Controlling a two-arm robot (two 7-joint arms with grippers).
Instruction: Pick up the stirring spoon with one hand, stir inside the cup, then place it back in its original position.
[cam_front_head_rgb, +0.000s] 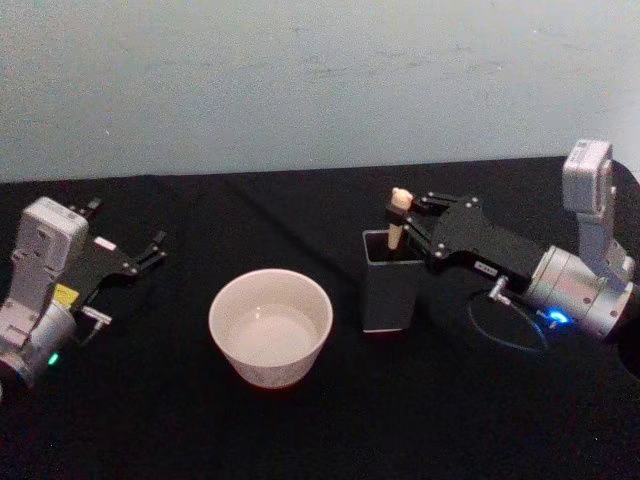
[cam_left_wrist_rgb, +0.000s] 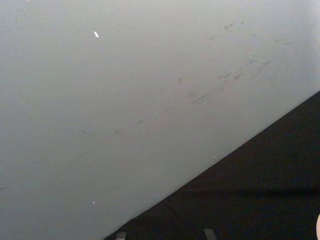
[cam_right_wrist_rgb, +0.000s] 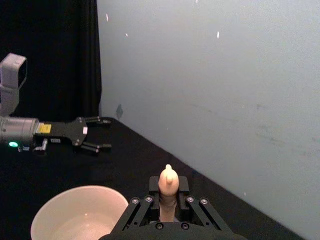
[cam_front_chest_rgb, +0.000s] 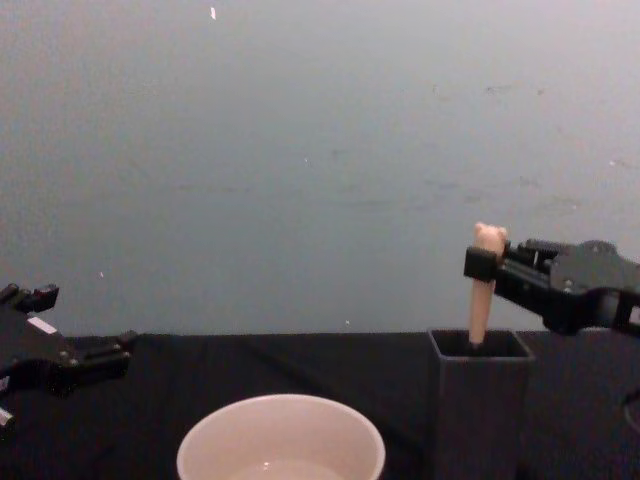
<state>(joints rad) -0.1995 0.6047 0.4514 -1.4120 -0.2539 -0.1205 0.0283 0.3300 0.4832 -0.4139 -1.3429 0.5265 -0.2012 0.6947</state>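
right gripper (cam_front_head_rgb: 408, 216) pinching the stirring spoon (cam_front_head_rgb: 397, 218) handle, spoon standing in the holder box (cam_front_head_rgb: 392, 282), cup (cam_front_head_rgb: 270, 327) beside it, left gripper (cam_front_head_rgb: 150, 250) parked, fingers spread

Plain pale grey-blue wall (cam_front_head_rgb: 300, 80) w/ faint scuffs, black cloth-covered table (cam_front_head_rgb: 300, 430), dim even light

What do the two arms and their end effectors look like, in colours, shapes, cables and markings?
Both arms are silver-grey cylinders ending in flat black two-fingered end effectors. The left end effector has a small white label and a yellow sticker near its wrist, where a green light glows. The right end effector carries a small white label on its black body; a blue light glows on its wrist, and a thin dark cable loops beside it.
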